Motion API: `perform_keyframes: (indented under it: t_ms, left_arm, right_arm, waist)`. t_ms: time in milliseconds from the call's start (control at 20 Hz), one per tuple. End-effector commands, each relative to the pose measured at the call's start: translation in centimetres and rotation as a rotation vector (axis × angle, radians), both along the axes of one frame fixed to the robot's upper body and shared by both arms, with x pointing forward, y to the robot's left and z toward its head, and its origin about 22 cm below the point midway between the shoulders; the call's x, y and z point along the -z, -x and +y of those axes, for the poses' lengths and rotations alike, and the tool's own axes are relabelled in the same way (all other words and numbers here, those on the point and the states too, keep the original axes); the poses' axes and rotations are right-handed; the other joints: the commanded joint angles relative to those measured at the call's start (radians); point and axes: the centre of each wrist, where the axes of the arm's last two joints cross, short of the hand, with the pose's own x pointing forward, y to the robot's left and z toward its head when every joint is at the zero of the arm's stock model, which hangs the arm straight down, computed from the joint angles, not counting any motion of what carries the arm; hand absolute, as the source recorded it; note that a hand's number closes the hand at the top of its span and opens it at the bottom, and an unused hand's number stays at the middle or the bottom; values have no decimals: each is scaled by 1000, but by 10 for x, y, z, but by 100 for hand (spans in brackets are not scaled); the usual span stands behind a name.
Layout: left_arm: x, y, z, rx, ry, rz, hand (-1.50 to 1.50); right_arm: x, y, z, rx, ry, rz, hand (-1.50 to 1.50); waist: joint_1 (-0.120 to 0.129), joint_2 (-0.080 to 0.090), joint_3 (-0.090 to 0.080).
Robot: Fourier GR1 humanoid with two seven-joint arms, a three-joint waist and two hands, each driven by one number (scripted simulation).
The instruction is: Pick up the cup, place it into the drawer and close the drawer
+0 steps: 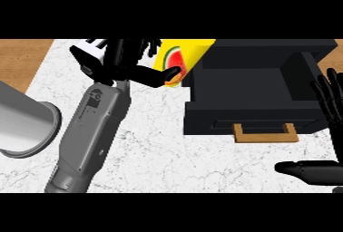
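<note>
Head view shows the left hand [130, 61] with its fingers [157, 74] curled round the yellow cup [182, 53], which carries a watermelon print and is held tilted above the white marbled surface [154, 149], just beside the black drawer [251, 90]. That drawer stands open, its tan handle [265, 132] facing the robot. The right hand [328, 102] rests open at the right edge. The cup looks light, rigid and smooth-sided; gripping around its middle seems safest.
</note>
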Motion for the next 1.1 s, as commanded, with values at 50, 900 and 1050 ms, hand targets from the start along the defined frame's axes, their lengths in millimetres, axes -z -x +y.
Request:
perform_keyframes:
  t_ms: [50, 900, 1050]
  left_arm:
    - [-35, -9, -51, -29, -60, 7, 150]
    - [-22, -30, -91, -67, -151, 177, 150]
    - [-5, -20, -96, -24, -165, 206, 150]
  right_arm:
    - [-7, -8, 6, -17, 2, 10, -150]
    - [1, -17, -13, -31, 4, -3, -150]
    - [1, -39, -5, -30, 14, -7, -150]
  waist:
    - [-16, 5, 0]
    - [-47, 14, 0]
    - [-34, 13, 0]
